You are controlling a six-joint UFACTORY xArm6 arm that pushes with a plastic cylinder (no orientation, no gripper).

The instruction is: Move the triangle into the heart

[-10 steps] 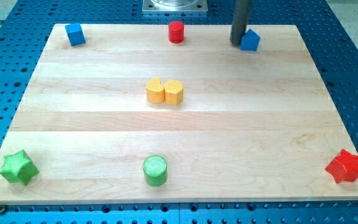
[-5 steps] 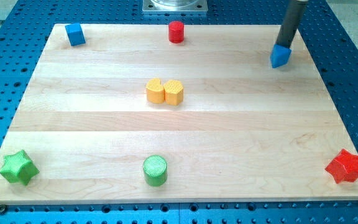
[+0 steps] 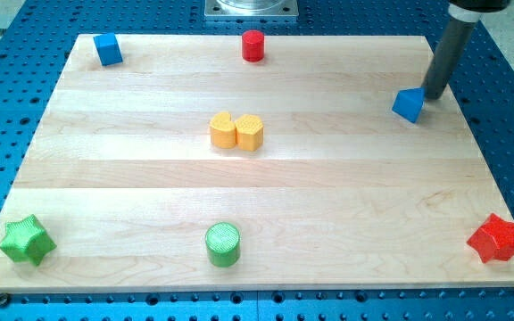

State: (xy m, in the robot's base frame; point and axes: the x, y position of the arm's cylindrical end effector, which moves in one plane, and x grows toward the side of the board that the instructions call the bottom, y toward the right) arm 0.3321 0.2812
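The blue triangle lies near the board's right edge, in the upper part of the view. My tip stands just to its right, touching or nearly touching its upper right side. The yellow heart sits near the board's centre, pressed against a yellow hexagonal block on its right. The heart is far to the left and a little below the triangle.
A blue cube sits at the top left, a red cylinder at the top middle. A green star lies at the bottom left, a green cylinder at the bottom middle, a red star at the bottom right.
My tip has swept right and down along the board's top. The blue triangle has been pushed right and downward. My tip now stands on the triangle's right side instead of its upper left.
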